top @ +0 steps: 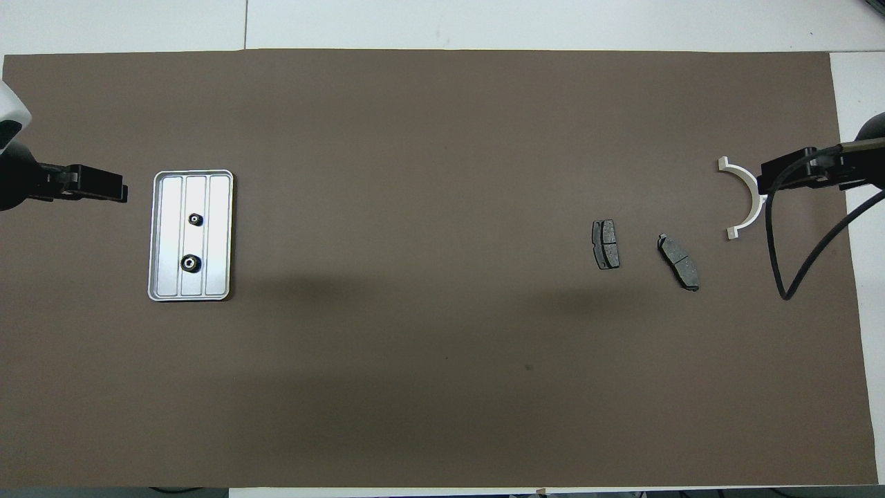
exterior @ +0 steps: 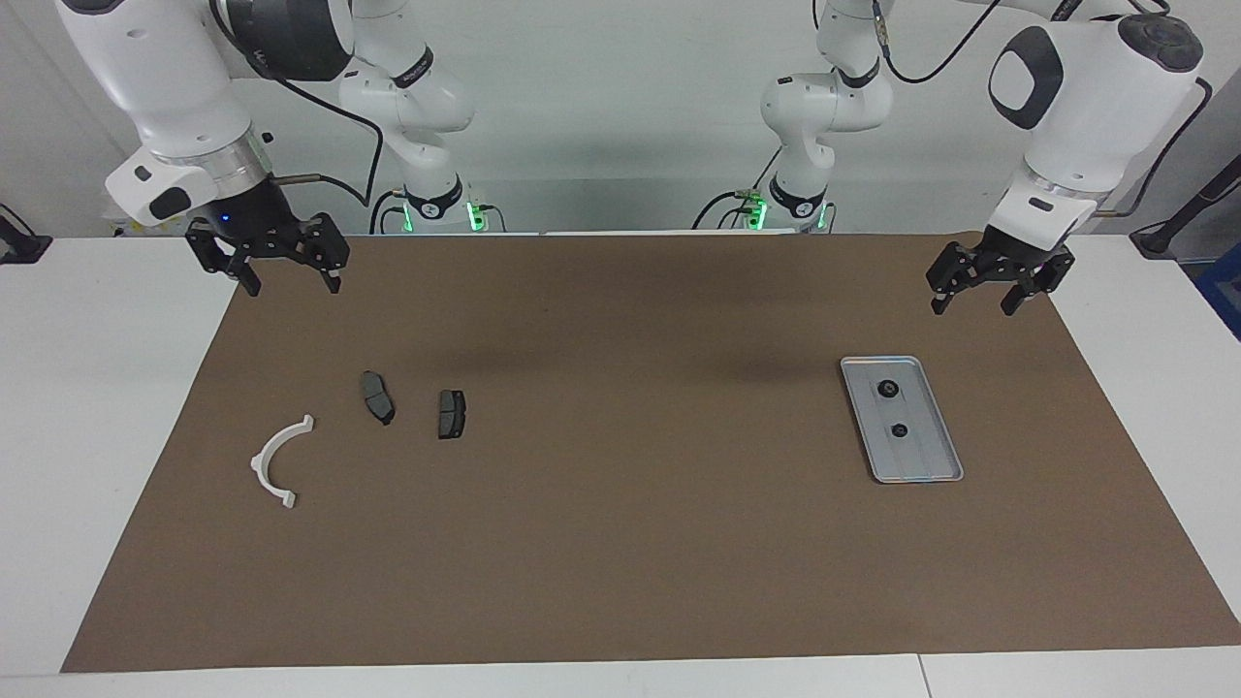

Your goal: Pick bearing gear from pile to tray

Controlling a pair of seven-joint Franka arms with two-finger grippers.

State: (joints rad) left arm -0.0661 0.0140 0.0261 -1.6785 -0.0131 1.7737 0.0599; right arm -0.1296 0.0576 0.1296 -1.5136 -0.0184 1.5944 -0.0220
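Observation:
The silver tray (exterior: 926,458) lies on the brown mat toward the left arm's end; it also shows in the overhead view (top: 218,266). Two small black round gears (exterior: 887,389) (exterior: 899,430) lie in it. The pile's white half-ring bracket (exterior: 279,463) and two dark brake pads (exterior: 377,396) (exterior: 451,413) lie toward the right arm's end. No black round piece shows among them. My left gripper (exterior: 972,302) hangs open and empty over the mat beside the tray. My right gripper (exterior: 291,284) hangs open and empty over the mat's edge, beside the bracket.
The brown mat (exterior: 630,533) covers most of the white table. A black cable (top: 781,277) loops down from the right arm near the bracket (top: 745,200) in the overhead view. The grippers show there too, left (top: 104,188) and right (top: 767,181).

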